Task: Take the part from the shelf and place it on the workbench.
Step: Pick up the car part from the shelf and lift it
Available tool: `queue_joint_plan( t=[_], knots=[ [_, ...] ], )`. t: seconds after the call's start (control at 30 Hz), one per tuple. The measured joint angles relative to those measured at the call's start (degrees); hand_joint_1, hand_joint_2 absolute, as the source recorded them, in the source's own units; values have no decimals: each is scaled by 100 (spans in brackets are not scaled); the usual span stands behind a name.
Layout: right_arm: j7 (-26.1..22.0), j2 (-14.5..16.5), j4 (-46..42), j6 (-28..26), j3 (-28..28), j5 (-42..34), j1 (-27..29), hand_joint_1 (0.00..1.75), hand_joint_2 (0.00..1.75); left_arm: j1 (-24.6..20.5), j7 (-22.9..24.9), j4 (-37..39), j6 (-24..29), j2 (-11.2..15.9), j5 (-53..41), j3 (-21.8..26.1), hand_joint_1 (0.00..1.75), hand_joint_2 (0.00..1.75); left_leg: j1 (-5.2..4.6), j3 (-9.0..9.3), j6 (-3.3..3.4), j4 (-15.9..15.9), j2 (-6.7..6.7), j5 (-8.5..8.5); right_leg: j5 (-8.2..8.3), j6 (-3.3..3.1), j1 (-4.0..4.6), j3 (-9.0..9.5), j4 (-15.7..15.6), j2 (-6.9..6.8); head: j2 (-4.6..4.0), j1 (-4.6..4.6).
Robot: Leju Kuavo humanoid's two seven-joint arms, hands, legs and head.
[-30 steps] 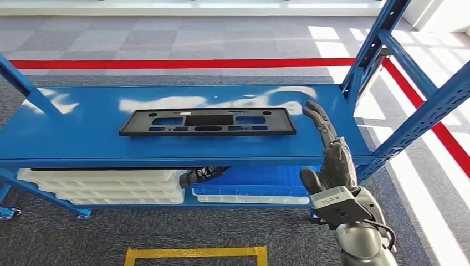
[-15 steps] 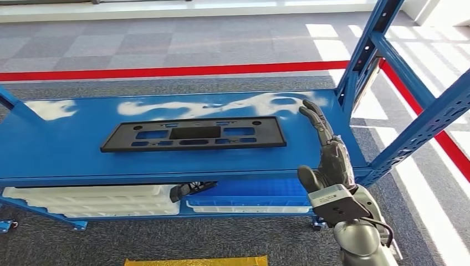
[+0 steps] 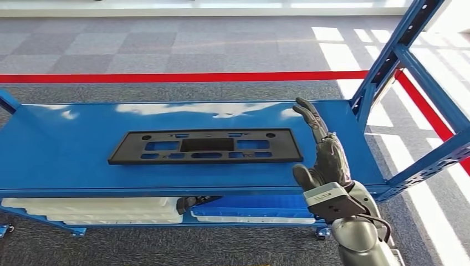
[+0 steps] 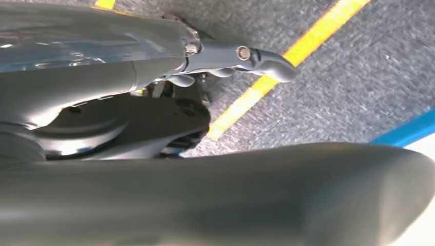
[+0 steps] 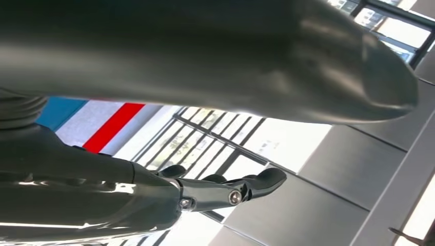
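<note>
A: Part (image 3: 206,146) located: flat black panel with cut-outs, lying lengthwise on the top deck of the blue shelf (image 3: 66,166), roughly mid-deck, nearer the front edge than the back. Untouched.

B: Right robot hand (image 3: 323,158) raised over the deck just beside the panel's right end. Fingers extended and apart, pointing away toward the back of the shelf, thumb out to the side. Holding nothing. Not yet in contact with the part.

A: Left robot hand (image 4: 233,56)?

B: Hanging low by the floor in the wrist view, over grey carpet and yellow floor tape (image 4: 287,56). Fingers loosely extended, nothing held.

A: Step in hand, as judged: approach and grasp. No lift begun.

B: Recommendations. Bring the right robot hand in from the right end, fingers above the panel, thumb below the edge; thin flat stock, so likely hard to get under where it lies flush. Sliding it toward the front edge for an overhang probably gives a cleaner pinch.

A: Risks?

B: Long panel held at one end: droop and twist probable. Second hold from the left robot hand advisable. Watch the blue upright (image 3: 388,61) near the right end when lifting clear.

A: White trays (image 3: 94,209) and blue bin (image 3: 255,204) on the lower level noted; not involved.
</note>
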Motion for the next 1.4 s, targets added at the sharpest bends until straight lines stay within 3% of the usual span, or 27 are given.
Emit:
queue_joint_plan(
  t=[0.03, 0.17, 0.23, 0.3, 0.37, 0.4, 0.43, 0.5, 0.53, 0.63, 0.7, 0.77, 0.83, 0.87, 0.9, 0.93, 1.0, 1.07, 1.13, 1.2, 1.4],
  knots=[
    [-9, -12, 10, 3, 5, -8, -4, 0, 0, -5, -7, 0, -1, 0, -4, 0, 0, 0, -7, 13, -36, 19, -4, -37, 87, -33, 8, 62, -204, 2, 0, -2],
    [-18, -36, 26, 58, 33, -138, -22, 0, 0, -21, -21, 0, -9, 12, -26, 1, 0, 0, -18, 4, -102, 57, -4, -105, 31, -181, 12, 112, -338, 11, 0, -10],
    [-8, -40, 31, 133, 49, -313, -38, 0, 0, -29, -32, 0, -26, 25, -43, 1, 0, 0, 1, -116, -164, 351, -3, -294, 9, -239, -15, 153, -355, -13, 0, -10],
    [0, -48, 51, 217, 55, -531, -49, 0, 87, -30, -41, 0, -41, 26, -57, 1, 0, 0, 32, -477, -230, 1054, 0, -603, -16, -280, -12, 173, -356, -34, 0, -12],
    [-6, -59, 78, 273, 54, -687, -48, 0, 175, -19, -46, 0, -44, 26, -63, 1, 0, 0, 47, -802, -251, 1593, 1, -715, -35, -295, -6, 187, -356, -35, 0, -11],
    [-13, -63, 86, 286, 54, -732, -47, 0, 175, -14, -47, 0, -44, 26, -67, 2, 0, 0, 47, -828, -240, 1571, 1, -605, -48, -296, -1, 204, -356, -29, 0, -11],
    [-24, -69, 88, 290, 54, -761, -46, 0, 175, -13, -49, 0, -44, 26, -69, 2, 0, 0, 43, -747, -211, 1327, 1, -395, -64, -294, 6, 232, -356, -24, 0, -11],
    [-53, -82, 81, 296, 54, -790, -47, 0, 175, -16, -49, 0, -45, 33, -84, 3, 0, 0, 11, -453, -111, 602, 1, 37, -103, -280, 23, 293, -363, -18, 0, -10],
    [-67, -89, 78, 299, 54, -796, -46, 0, 175, -17, -50, 0, -45, 39, -94, 3, 0, 0, -13, -341, -62, 345, 1, 154, -114, -263, 23, 312, -369, -17, 0, -10],
    [-95, -117, 74, 307, 54, -797, -38, 0, 175, -18, -49, 0, -43, 51, -118, 3, 0, 0, -60, -253, 30, 147, 3, 164, -112, -180, 10, 324, -405, -25, 0, -11],
    [-111, -144, 73, 317, 55, -798, -35, 0, 175, -18, -51, 0, -43, 52, -125, 4, 0, 0, -28, -176, 58, -14, 19, 177, -168, -130, 17, 318, -362, -28, 0, -10],
    [-135, -190, 81, 354, 62, -799, -30, 0, 175, -22, -54, 0, -44, 52, -144, 5, 0, 0, 8, -104, 80, -148, 34, 207, -406, -99, 18, 159, 18, -17, 0, -8],
    [-155, -245, 110, 403, 72, -797, -13, 0, 175, -21, -52, 0, -44, 51, -169, 5, 0, 0, 10, -88, 102, -166, 34, 208, -693, -48, 4, -168, 681, -8, 0, -7],
    [-162, -274, 132, 427, 78, -780, -6, 0, 175, -18, -50, 0, -43, 51, -178, 5, 0, 0, 14, -83, 101, -164, 35, 203, -736, -6, -12, -290, 906, -8, 0, -7],
    [-171, -300, 153, 446, 89, -739, -5, 0, 175, -16, -47, 0, -43, 50, -183, 6, 0, 0, 25, -78, 95, -158, 34, 194, -674, 45, -34, -326, 943, -8, 0, -8],
    [-177, -326, 172, 465, 108, -680, -10, 0, 175, -16, -44, 0, -42, 50, -187, 6, 0, 0, 44, -71, 79, -142, 31, 178, -511, 105, -62, -254, 760, -10, 0, -8],
    [-164, -373, 222, 503, 178, -535, -45, 0, 175, -19, -39, 0, -40, 59, -207, 6, 0, 0, 79, -81, 3, -47, 20, 104, -152, 232, -120, 57, 66, -5, -1, -5],
    [-93, -426, 322, 563, 304, -425, -108, 0, 175, -21, -37, 0, -33, 77, -230, 7, 0, 0, 68, -128, -70, 87, 5, 13, -45, 160, -140, 228, -328, 22, -1, -10],
    [-6, -484, 479, 633, 463, -348, -205, 0, 175, -25, -38, 0, -29, 85, -250, 8, 0, 0, 40, -147, -58, 127, -2, -8, -77, 11, -132, 223, -340, 42, -1, -19],
    [77, -549, 689, 669, 651, -227, -354, 0, 175, -31, -38, 0, -29, 85, -287, 9, 0, 0, 38, -127, -33, 92, -3, 13, -78, -6, -126, 225, -341, 41, -1, -19],
    [256, -781, 1384, 579, 1291, 193, -799, 0, 175, -38, -20, 0, -36, 85, -444, 9, 0, 0, 41, -102, -73, 36, -5, 38, -87, -23, -114, 228, -340, 36, -1, -18]
  ],
)
